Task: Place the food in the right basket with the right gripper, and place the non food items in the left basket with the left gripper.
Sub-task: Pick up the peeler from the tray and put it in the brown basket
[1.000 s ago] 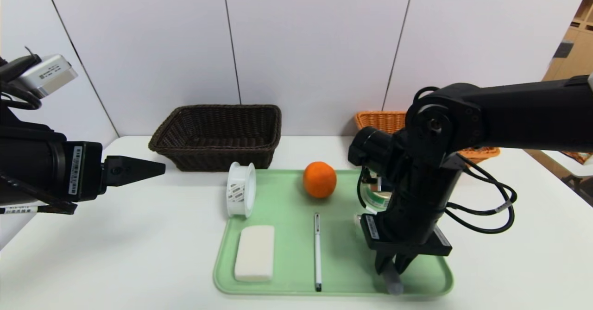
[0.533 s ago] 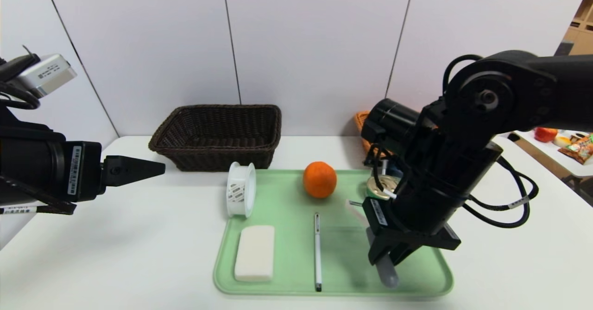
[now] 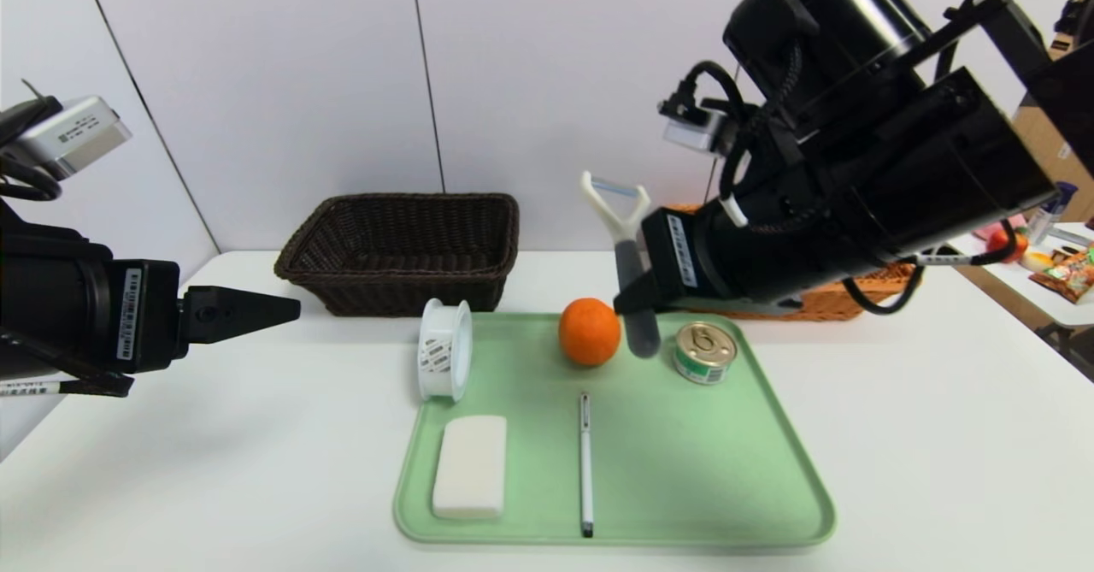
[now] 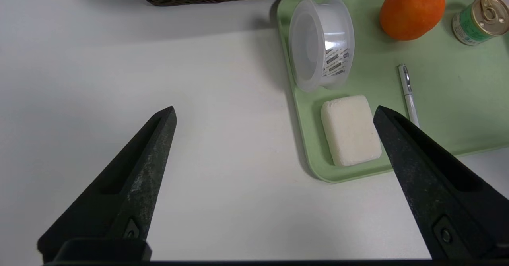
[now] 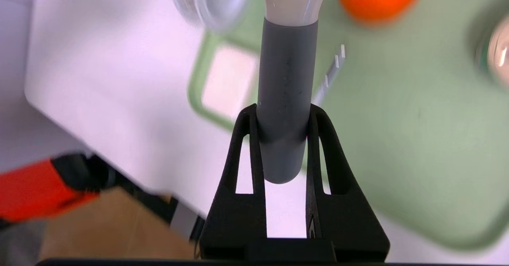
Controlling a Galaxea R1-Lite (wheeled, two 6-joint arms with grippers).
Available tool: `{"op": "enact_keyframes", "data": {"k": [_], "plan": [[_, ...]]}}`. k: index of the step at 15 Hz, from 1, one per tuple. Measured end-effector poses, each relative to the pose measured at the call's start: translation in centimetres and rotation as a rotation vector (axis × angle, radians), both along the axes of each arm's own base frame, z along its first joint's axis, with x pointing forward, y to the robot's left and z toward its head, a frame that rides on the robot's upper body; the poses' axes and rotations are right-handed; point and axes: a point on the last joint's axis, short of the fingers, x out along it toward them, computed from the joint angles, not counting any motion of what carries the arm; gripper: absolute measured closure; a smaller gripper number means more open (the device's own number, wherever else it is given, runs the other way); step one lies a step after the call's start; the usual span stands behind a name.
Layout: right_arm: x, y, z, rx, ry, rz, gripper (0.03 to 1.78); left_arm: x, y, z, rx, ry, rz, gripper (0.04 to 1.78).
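My right gripper (image 3: 641, 291) is shut on the grey handle of a white-headed peeler (image 3: 617, 213), held in the air above the back of the green tray (image 3: 684, 469), just right of the orange (image 3: 590, 331). The right wrist view shows both fingers of that gripper (image 5: 283, 113) clamped on the handle of the peeler (image 5: 287, 59). A green can (image 3: 704, 352), a white pen (image 3: 585, 461), a white bar (image 3: 470, 467) and a clear round container (image 3: 446, 350) lie on the tray. My left gripper (image 3: 286, 309) hovers open over the bare table left of the tray, with nothing between its fingers (image 4: 151, 154).
The dark brown basket (image 3: 402, 251) stands at the back left behind the tray. The orange wicker basket (image 3: 863, 290) sits at the back right, mostly hidden behind my right arm. Another table with items (image 3: 1038, 260) shows at the far right.
My right arm has risen from the tray's front right corner, carrying the peeler up and toward the back. The can is now uncovered. The left arm has not moved.
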Motion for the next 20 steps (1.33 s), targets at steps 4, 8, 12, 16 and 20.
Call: {"op": "enact_keyframes", "data": {"k": [4, 8, 12, 16, 20], "plan": [[3.9, 4.7, 1.0, 0.172, -0.347, -0.029, 1.52, -0.2, 0.1, 0.0, -0.001, 0.000, 0.001, 0.07], [7.8, 8.2, -0.7, 0.261, -0.523, -0.065, 1.52, -0.6, 0.2, -0.7, 0.007, 0.017, 0.000, 0.07], [12.0, 11.1, -4.9, 0.301, -0.710, -0.156, 1.52, -1.3, 0.5, -1.7, 0.017, 0.040, -0.003, 0.07], [14.4, 12.8, -9.3, 0.268, -0.803, -0.183, 1.52, -1.7, 0.6, -2.6, 0.028, 0.065, -0.003, 0.07], [15.0, 13.4, -11.3, 0.241, -0.785, -0.166, 1.52, -1.8, 0.7, -2.9, 0.028, 0.075, -0.008, 0.07]]}}
